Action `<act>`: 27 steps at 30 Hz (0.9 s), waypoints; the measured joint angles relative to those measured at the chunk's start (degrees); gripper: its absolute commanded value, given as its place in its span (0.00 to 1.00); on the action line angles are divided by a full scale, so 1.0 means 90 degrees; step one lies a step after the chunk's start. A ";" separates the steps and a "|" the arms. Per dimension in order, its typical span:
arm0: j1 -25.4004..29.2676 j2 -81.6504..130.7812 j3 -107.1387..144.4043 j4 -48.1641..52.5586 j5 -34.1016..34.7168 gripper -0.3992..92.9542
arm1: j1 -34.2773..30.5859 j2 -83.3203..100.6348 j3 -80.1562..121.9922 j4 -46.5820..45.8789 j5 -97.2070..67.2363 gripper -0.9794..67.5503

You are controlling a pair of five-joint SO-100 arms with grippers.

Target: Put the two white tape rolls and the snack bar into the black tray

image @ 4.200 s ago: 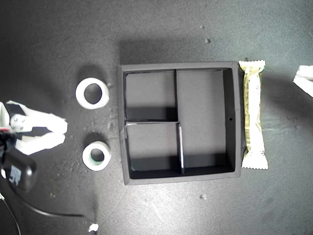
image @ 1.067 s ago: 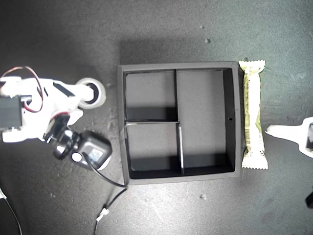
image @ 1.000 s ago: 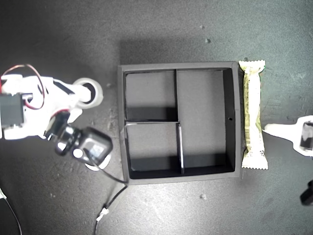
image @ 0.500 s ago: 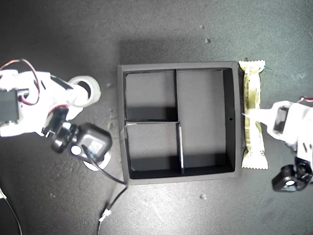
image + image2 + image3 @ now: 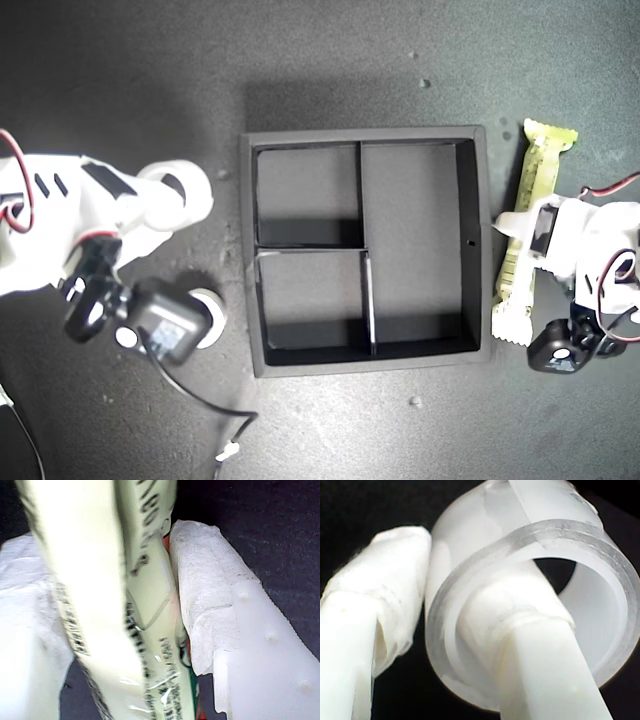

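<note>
The first pincer [image 5: 512,228] gripped the snack bar [image 5: 530,220] (tilted) just outside the black tray [image 5: 366,365], at the exterior view's right. The second pincer [image 5: 178,196] clamped the larger tape roll's [image 5: 540,585] wall; the smaller roll [image 5: 207,305] lay on the desk [image 5: 330,50].

Between the padded, cloth-like white fingers [image 5: 210,595] of my first gripper [image 5: 125,620] we see the snack bar [image 5: 120,605], its wrapper glossy and crinkled. Around one finger of my second gripper [image 5: 445,645], the tape roll [image 5: 590,570] looks smooth, translucent plastic (rim slightly shiny).
</note>
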 measured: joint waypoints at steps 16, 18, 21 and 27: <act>0.0381 -0.0967 -0.2314 0.0830 0.0352 0.02 | -0.0439 -0.0039 -0.2305 0.2754 0.0010 0.02; 0.0391 -0.1221 -0.2568 0.0840 0.0400 0.02 | -0.0615 -0.0039 -0.3105 0.3213 0.0010 0.02; 0.0371 -0.1729 -0.3086 0.0938 0.0498 0.02 | -0.0850 -0.0117 -0.4160 0.3350 0.0010 0.03; 0.0078 -0.2939 -0.4111 0.1113 0.0762 0.02 | -0.1104 -0.0879 -0.5313 0.2666 -0.0039 0.03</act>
